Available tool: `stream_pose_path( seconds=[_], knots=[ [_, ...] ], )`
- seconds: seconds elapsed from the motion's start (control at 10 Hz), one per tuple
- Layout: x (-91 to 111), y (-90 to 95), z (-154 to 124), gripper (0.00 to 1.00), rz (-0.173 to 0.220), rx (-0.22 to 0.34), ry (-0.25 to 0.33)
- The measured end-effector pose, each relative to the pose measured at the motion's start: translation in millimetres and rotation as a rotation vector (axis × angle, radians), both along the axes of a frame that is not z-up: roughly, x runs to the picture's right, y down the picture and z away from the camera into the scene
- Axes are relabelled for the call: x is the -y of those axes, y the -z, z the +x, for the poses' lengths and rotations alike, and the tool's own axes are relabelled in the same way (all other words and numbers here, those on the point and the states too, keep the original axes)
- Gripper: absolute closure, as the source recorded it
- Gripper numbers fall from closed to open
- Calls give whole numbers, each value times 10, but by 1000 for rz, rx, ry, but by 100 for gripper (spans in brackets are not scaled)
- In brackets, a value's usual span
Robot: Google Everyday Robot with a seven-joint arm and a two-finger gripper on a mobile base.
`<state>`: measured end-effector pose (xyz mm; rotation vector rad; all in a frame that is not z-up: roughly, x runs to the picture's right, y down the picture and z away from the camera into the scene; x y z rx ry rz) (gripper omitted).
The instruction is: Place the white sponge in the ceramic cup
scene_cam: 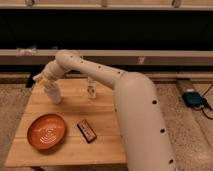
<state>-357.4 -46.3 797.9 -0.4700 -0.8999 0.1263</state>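
The ceramic cup (54, 94) is a small white tapered cup standing on the far left part of the wooden table (107, 117). My gripper (43, 80) hangs just above and slightly left of the cup's rim, at the end of the long white arm (95, 70) that reaches in from the right. A small pale off-white patch shows at the gripper's tip; I cannot tell whether it is the white sponge. No sponge lies on the tabletop.
A slim pale bottle (91, 89) stands to the right of the cup. A wide orange bowl (46, 131) sits at the front left. A dark brown bar (86, 131) lies beside it. A blue device (193, 98) lies on the floor at right.
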Motion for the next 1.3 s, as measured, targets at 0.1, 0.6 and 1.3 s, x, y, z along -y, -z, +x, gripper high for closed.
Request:
stream_pose_path(
  seconds=[0.1, 0.6, 1.3],
  knots=[
    [-21, -15, -25, 81, -1, 7, -2],
    [-172, -148, -72, 32, -20, 9, -6],
    [-203, -176, -94, 20, -10, 1, -17]
  ],
)
